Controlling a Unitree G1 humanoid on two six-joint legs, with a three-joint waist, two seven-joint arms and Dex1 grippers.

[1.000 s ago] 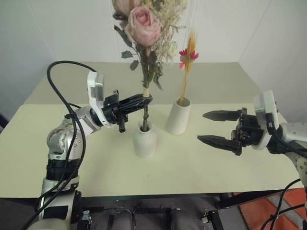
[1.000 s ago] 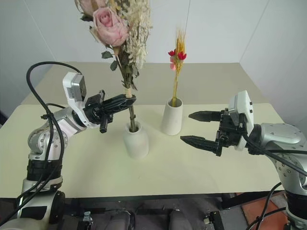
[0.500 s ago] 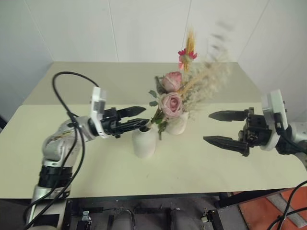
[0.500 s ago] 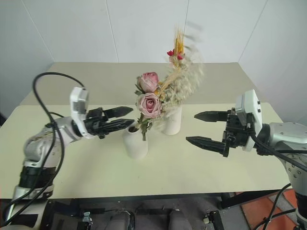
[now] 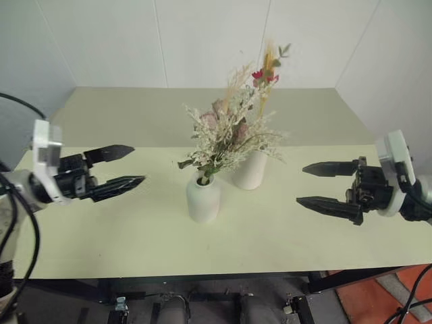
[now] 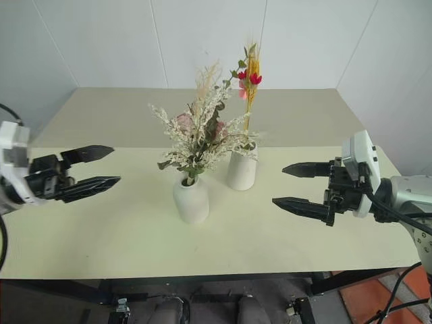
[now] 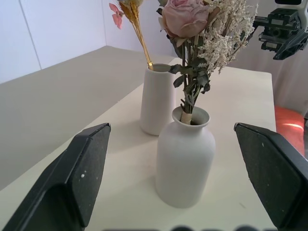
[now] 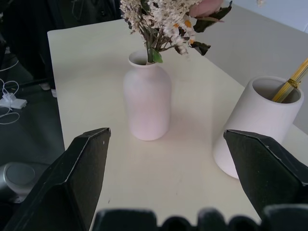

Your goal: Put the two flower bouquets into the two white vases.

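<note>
The left claw (image 5: 127,166) hangs over the left part of the bench with its two black fingers spread apart and nothing between them, well clear of the vases. It points about level toward the middle of the bench, wrist turned so that one finger sits above the other. The right claw (image 5: 312,184) mirrors it on the far right, its fingers wide apart and empty too, aimed inward at the vases and tipped slightly down.

Between the two claws, near the middle of the bench, stands the short rounded matte white bottle vase (image 5: 203,199). The bushy bunch of pale pink roses with whitish-green foliage (image 5: 228,140) sits in its narrow neck, dark stems down inside, the spray leaning toward the right and back. Just beside it, behind and to the right, stands the taller tapered white vase with the wide mouth (image 5: 250,169); the two vases are apart, though the rose foliage overlaps the taller one's rim. The thin bundle of yellow stalks with small pink-red flowers (image 6: 249,73) rises upright from that wide mouth.

No writing or label can be read anywhere. The pale cream bench (image 5: 135,233) has a smooth matte top, and plain white panelled walls (image 5: 101,40) close in behind it.
</note>
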